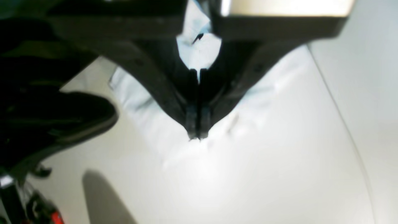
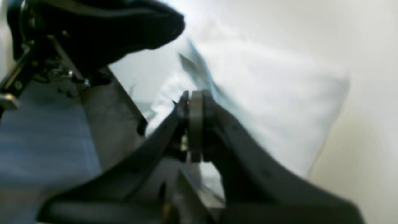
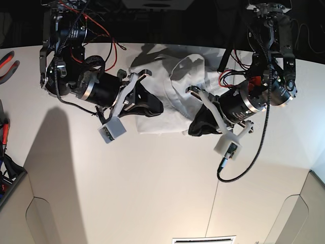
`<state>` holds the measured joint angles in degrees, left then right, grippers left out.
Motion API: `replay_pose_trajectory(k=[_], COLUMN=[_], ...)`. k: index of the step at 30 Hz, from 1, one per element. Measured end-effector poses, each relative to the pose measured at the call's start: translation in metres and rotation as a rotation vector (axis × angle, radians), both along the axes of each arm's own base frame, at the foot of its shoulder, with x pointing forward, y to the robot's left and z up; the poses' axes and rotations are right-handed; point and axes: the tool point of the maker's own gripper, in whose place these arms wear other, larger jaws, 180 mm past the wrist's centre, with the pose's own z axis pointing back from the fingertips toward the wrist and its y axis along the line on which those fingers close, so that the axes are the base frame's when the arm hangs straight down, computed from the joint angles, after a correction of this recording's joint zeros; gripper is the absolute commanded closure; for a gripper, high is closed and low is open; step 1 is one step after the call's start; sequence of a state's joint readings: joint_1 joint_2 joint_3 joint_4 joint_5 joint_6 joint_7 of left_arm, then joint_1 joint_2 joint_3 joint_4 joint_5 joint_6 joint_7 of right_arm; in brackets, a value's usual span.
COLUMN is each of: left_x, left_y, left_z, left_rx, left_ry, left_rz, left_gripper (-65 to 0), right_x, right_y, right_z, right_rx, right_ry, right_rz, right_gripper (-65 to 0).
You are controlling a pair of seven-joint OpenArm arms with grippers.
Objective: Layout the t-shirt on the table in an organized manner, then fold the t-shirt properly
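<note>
The white t-shirt (image 3: 167, 99) lies bunched at the far middle of the table (image 3: 152, 183), its near edge running straight between both arms. My left gripper (image 3: 194, 128) is above the near right corner of the cloth. In the left wrist view its jaws are shut, the tips (image 1: 197, 137) empty, well above the t-shirt (image 1: 248, 140). My right gripper (image 3: 155, 108) is above the near left part of the shirt. In the right wrist view it is shut (image 2: 194, 96) and empty, with the t-shirt (image 2: 264, 102) lying on the table below the tips.
Red-handled pliers (image 3: 6, 63) lie at the table's left edge. A black cable (image 3: 244, 162) loops down from the left arm. A thin dark seam (image 3: 213, 208) runs to the front edge, where rounded cut-outs (image 3: 43, 218) sit at both corners.
</note>
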<state>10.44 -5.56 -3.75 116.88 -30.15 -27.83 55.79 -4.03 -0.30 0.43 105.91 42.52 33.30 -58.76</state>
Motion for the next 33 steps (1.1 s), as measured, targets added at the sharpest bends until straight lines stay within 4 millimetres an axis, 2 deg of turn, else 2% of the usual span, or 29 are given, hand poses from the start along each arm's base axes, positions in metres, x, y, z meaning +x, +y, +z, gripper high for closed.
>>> replay_pose_trajectory(k=[2, 5, 10, 15, 20, 23, 28, 33], left_x=[-0.003, -0.003, 0.002, 0.006, 0.009, 0.006, 0.003, -0.001], left_y=[0.002, 0.012, 0.027, 0.061, 0.117, 0.139, 0.158, 0.154], left_z=[0.003, -0.005, -0.011, -0.017, -0.012, -0.009, -0.004, -0.007], left_rx=[0.023, 0.094, 0.174, 0.261, 0.294, 0.296, 0.259, 0.23], left_ry=[-0.018, -0.01, -0.012, 0.008, 0.006, 0.008, 0.002, 0.016], left_rz=[0.007, 0.024, 0.086, 0.213, 0.406, 0.468, 0.529, 0.523], left_gripper=[0.0, 0.0, 0.0, 0.0, 0.0, 0.0, 0.0, 0.0], right_x=[0.001, 0.004, -0.005, -0.025, -0.016, -0.01, -0.005, -0.007], right_y=[0.008, 0.019, 0.037, 0.048, 0.056, 0.058, 0.064, 0.065], right_z=[0.003, 0.005, -0.01, -0.046, -0.074, -0.092, -0.129, -0.16], right_rx=[-0.047, -0.153, -0.332, -0.449, -0.491, -0.529, -0.52, -0.482], right_ry=[-0.028, -0.107, -0.19, -0.176, -0.177, -0.178, -0.132, -0.022], right_rz=[0.074, 0.186, 0.375, 0.542, 0.587, 0.608, 0.585, 0.523], right_gripper=[0.0, 0.0, 0.0, 0.0, 0.0, 0.0, 0.0, 0.0])
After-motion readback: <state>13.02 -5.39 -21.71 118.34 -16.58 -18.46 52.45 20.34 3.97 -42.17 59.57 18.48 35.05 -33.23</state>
